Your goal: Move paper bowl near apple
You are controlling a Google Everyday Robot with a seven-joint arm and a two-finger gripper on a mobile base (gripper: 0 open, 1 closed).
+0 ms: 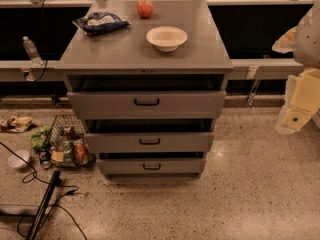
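Note:
The cream-white paper bowl [166, 37] stands upright on the grey cabinet top [200, 54], right of centre. The red-orange apple [145, 8] sits near the back edge of the top, a short way behind and to the left of the bowl, with a gap between them. My gripper [296, 115] hangs at the far right of the view, off to the side of the cabinet and higher than its top, well away from the bowl and the apple. It holds nothing that I can see.
A dark blue snack bag [100, 22] lies at the back left of the top. Three drawers [146, 102] stand partly pulled out. On the floor at left are a wire basket [67, 145] of cans, a small white bowl [18, 159] and cables, with a water bottle [31, 50] on the ledge above.

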